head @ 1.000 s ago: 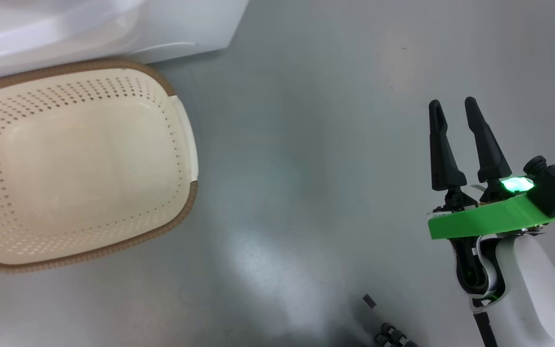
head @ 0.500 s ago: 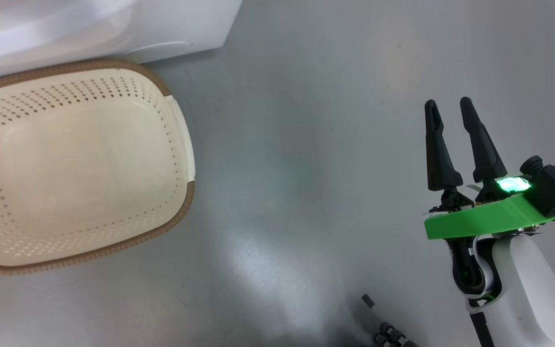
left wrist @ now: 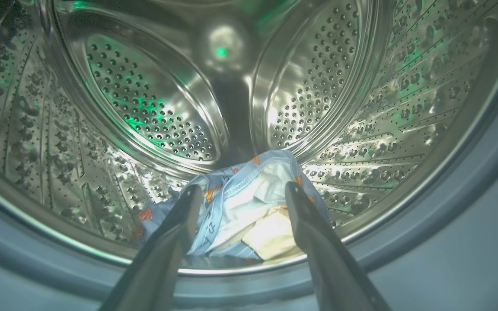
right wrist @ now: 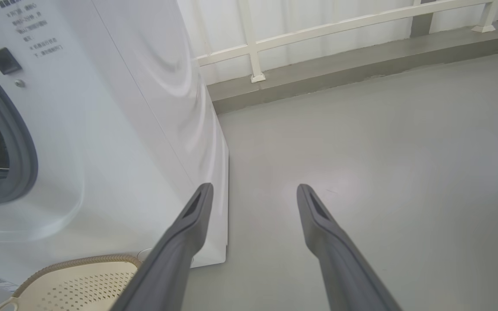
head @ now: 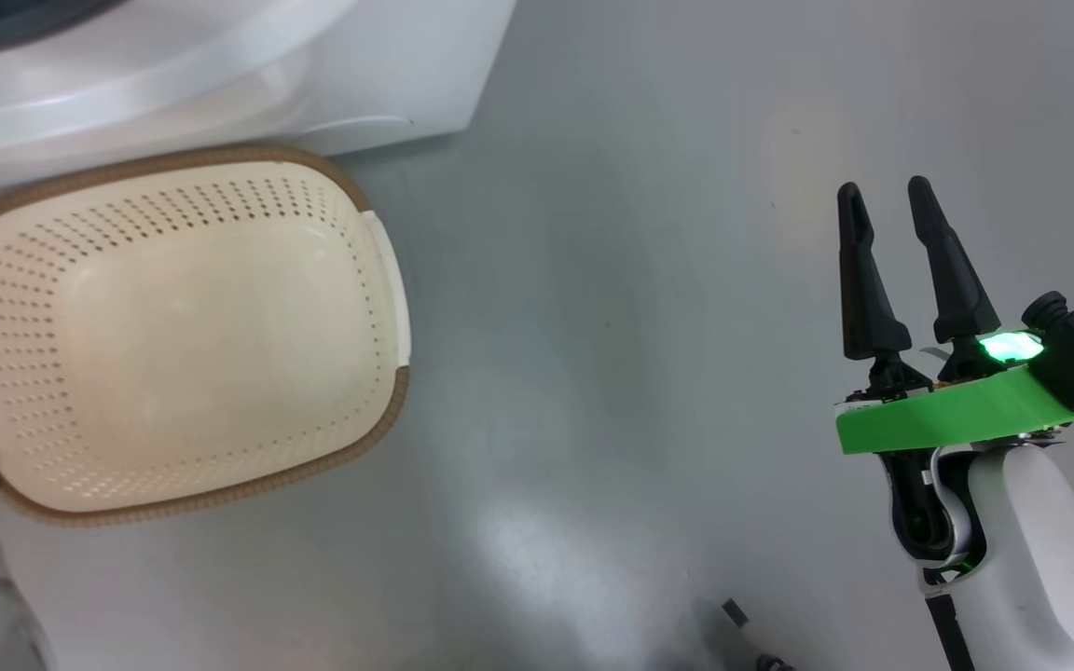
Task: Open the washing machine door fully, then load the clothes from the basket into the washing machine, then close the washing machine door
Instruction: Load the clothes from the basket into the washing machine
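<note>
Left wrist view: shows left gripper [left wrist: 242, 188] spread wide, holding nothing, having just let go of clothes [left wrist: 236, 207], now loose at 6 o'clock of washing machine [left wrist: 145, 99] drum. Head view: shows basket [head: 183, 335] at 9 o'clock bare, right gripper [head: 884, 187] at 3 o'clock open, empty. Probably leaves only closing up.

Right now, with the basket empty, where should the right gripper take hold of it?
Probably the white side handle of the basket, on the edge facing the open right gripper. Come from the robot's right and above, one finger inside the wall, one outside: the wall is thin there, and nothing inside blocks a finger.
</note>
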### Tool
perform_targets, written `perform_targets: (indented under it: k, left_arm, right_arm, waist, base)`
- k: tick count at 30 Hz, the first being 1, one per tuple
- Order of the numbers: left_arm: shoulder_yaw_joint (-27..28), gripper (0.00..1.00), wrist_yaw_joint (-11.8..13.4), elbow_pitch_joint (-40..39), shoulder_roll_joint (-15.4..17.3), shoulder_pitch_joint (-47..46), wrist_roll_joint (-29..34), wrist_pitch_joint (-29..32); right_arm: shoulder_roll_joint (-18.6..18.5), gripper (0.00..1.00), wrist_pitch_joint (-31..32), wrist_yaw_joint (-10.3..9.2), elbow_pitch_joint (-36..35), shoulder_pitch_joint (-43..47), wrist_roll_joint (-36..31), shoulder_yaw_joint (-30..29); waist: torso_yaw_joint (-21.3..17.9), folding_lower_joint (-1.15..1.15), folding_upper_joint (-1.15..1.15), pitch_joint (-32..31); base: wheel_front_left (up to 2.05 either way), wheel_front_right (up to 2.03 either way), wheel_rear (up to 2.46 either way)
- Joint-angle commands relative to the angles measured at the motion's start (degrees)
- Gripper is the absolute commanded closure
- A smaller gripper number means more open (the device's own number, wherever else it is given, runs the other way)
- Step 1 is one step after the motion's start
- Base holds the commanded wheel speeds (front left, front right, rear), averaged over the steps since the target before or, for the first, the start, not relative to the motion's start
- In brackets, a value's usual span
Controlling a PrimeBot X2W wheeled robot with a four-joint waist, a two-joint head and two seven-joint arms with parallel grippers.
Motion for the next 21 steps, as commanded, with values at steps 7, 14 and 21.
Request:
perform_targets:
  k: [7, 14, 21]
  left_arm:
    - [2.91, 0.0, -0.02, -6.06, -1.1, 10.05, 0.62, -0.29]
    - [5.0, 0.0, -0.19, -10.84, -4.3, 18.97, 1.19, -0.29]
    - [5.93, 0.0, -0.31, -14.23, -6.33, 25.83, 2.28, -0.29]
  right_arm:
    - [-2.41, 0.0, -0.45, 0.25, -0.68, 1.77, -0.92, 0.88]
    - [-4.13, 0.0, -0.45, 0.25, -0.14, 3.16, -1.12, 0.8]
    - [-5.46, 0.0, -0.45, 0.25, 0.31, 5.03, -1.25, 0.55]
  waist:
    - [3.28, 0.0, 0.0, -4.78]
    - [5.62, 0.0, 0.0, -9.02]
    - [7.47, 0.0, 0.0, -12.86]
  base:
    - [0.0, 0.0, 0.0]
    - [0.0, 0.0, 0.0]
    - [0.0, 0.0, 0.0]
